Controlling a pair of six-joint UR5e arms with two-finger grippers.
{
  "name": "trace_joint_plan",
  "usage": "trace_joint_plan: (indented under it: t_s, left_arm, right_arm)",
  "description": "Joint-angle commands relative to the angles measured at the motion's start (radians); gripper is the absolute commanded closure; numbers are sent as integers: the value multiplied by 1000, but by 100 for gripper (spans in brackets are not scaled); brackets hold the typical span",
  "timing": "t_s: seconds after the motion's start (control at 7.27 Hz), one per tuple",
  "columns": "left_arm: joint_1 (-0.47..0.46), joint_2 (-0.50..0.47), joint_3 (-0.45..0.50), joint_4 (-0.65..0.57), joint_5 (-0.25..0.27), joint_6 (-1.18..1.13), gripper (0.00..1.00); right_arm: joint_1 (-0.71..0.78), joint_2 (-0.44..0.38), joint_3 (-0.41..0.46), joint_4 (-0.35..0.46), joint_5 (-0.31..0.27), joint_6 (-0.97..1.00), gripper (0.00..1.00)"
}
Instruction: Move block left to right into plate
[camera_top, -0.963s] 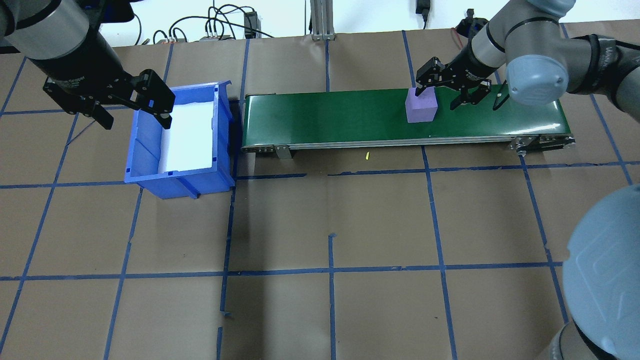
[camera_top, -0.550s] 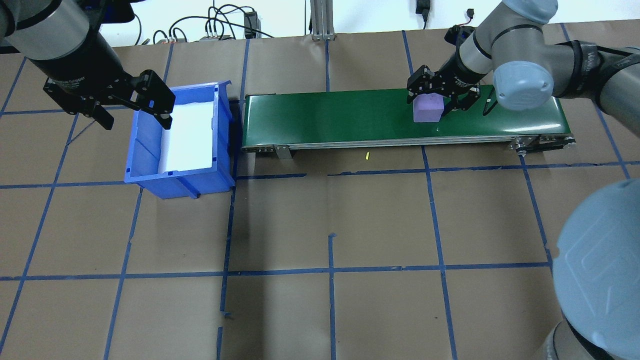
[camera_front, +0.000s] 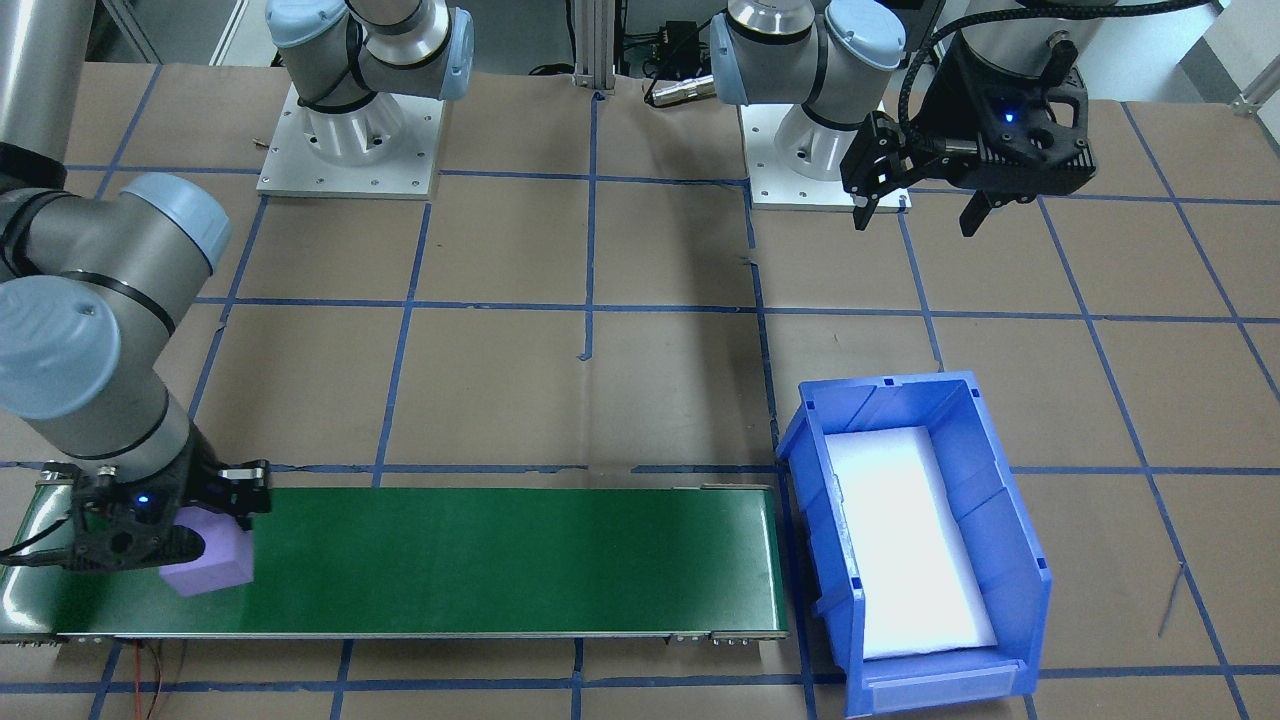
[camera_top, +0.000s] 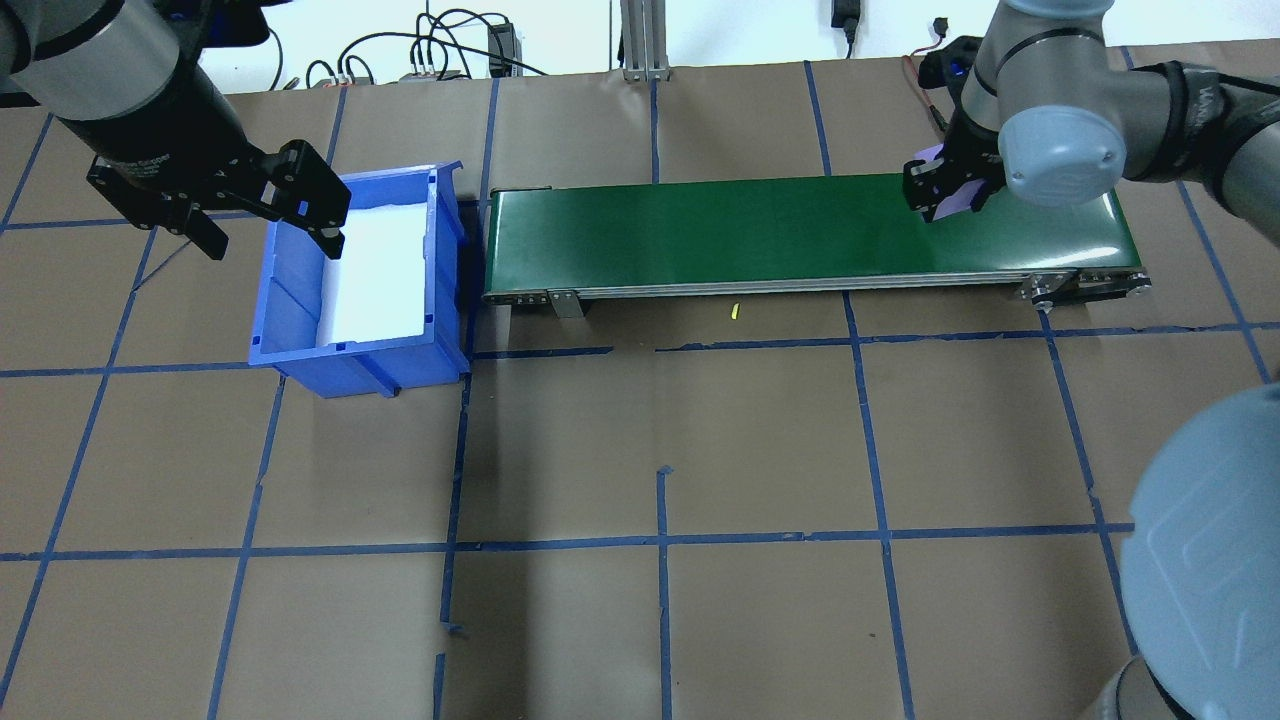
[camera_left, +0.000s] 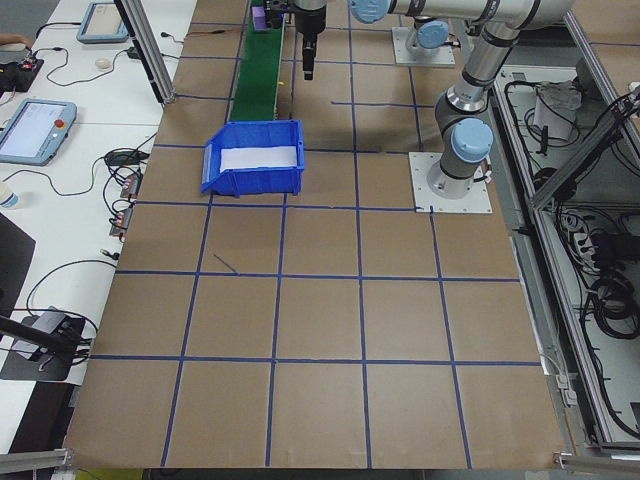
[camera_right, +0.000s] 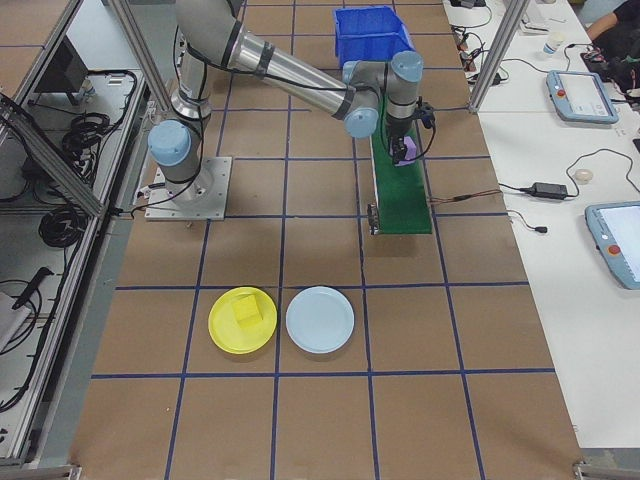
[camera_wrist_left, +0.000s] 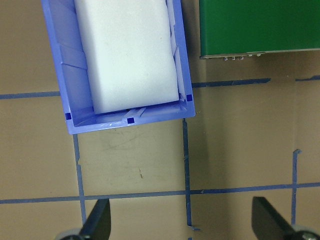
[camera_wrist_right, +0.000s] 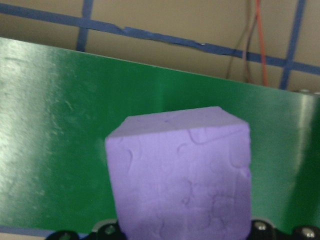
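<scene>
Brown paper with a blue tape grid covers the table (camera_top: 660, 440); cables run along the far edge by the white tabletop. I see the purple foam block (camera_front: 208, 563) clamped between the right gripper (camera_front: 175, 525) jaws, at the right-hand end of the green conveyor (camera_top: 750, 230), at or just above the belt; I can't tell whether it touches. In the right wrist view the block (camera_wrist_right: 182, 172) fills the frame right in front of the camera, green belt behind it.

My left gripper (camera_top: 265, 205) hangs with jaws spread wide and nothing between them, beside the blue bin (camera_top: 300, 340). Left wrist view looks straight down at the bin and the conveyor's end.

Blue bin sits at the conveyor's left end, holding a white foam slab (camera_front: 905, 540).

Yellow plate (camera_right: 243, 320) lies well apart from the conveyor, on the robot's right side of the table, with a yellow cube (camera_right: 247, 313) in it. Light blue plate (camera_right: 320, 320) just beside it.
</scene>
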Motion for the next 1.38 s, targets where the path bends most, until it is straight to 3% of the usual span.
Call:
trace_joint_plan:
  t_s: [0.0, 0.14, 0.28, 0.55, 0.69, 0.96, 1.1, 1.24]
  left_arm:
    - [0, 0, 0, 0, 0, 0, 0]
    - [0, 0, 0, 0, 0, 1, 0]
    - [0, 0, 0, 0, 0, 0, 0]
    - [0, 1, 0, 0, 0, 1, 0]
    - [0, 1, 0, 0, 0, 1, 0]
    - [0, 1, 0, 0, 0, 1, 0]
    - [0, 1, 0, 0, 0, 0, 0]
    - [0, 1, 0, 0, 0, 0, 0]
  right_arm:
    - [-161, -122, 22, 25, -165, -337, 87]
    - [-337, -161, 99, 20, -153, -531, 87]
    - [-537, -166, 185, -54, -138, -675, 87]
    - [-865, -169, 334, -151, -3, -956, 87]
    - [-957, -154, 399, -285, 44, -1051, 87]
    - [-983, -80, 403, -348, 82, -1073, 85]
    - [-983, -60, 402, -399, 124, -1063, 80]
    - [-972, -63, 393, -398, 181, -1032, 47]
